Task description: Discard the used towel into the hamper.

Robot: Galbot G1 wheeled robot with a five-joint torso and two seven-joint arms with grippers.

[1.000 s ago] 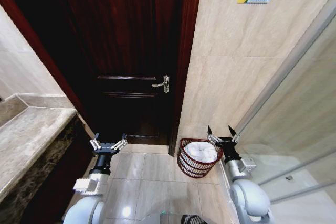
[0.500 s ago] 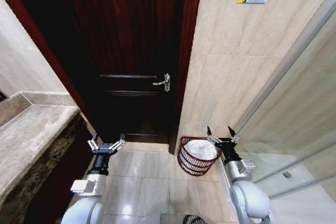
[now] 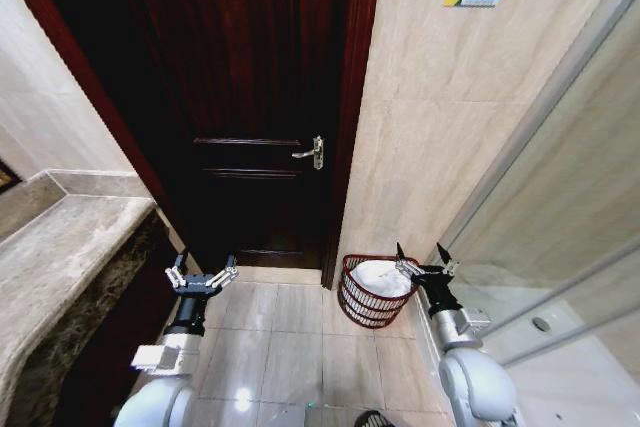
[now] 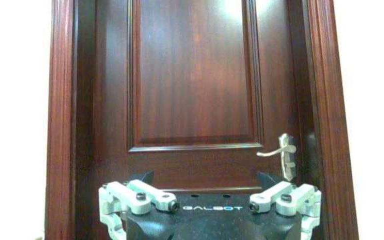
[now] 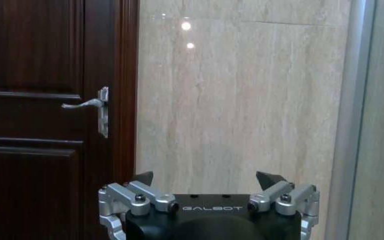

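The hamper (image 3: 368, 305), a small round dark red-brown wicker basket, stands on the floor at the foot of the tiled wall, just right of the door frame. A white towel (image 3: 380, 275) lies bunched inside it. My right gripper (image 3: 422, 259) is open and empty, held just right of the hamper's rim and slightly above it. In the right wrist view the right gripper (image 5: 205, 177) faces the beige wall. My left gripper (image 3: 203, 272) is open and empty too, held low in front of the door; in the left wrist view the left gripper (image 4: 205, 177) points at the door panel.
A dark wooden door (image 3: 250, 97) with a metal lever handle (image 3: 310, 152) is shut ahead. A stone counter (image 3: 50, 257) runs along the left. A glass partition with a metal frame (image 3: 560, 197) stands on the right. Glossy floor tiles (image 3: 290, 337) lie between my arms.
The whole head picture has shifted a little, so the camera moved. Both grippers stay open and empty in the same pose; the towel rests in the hamper throughout.
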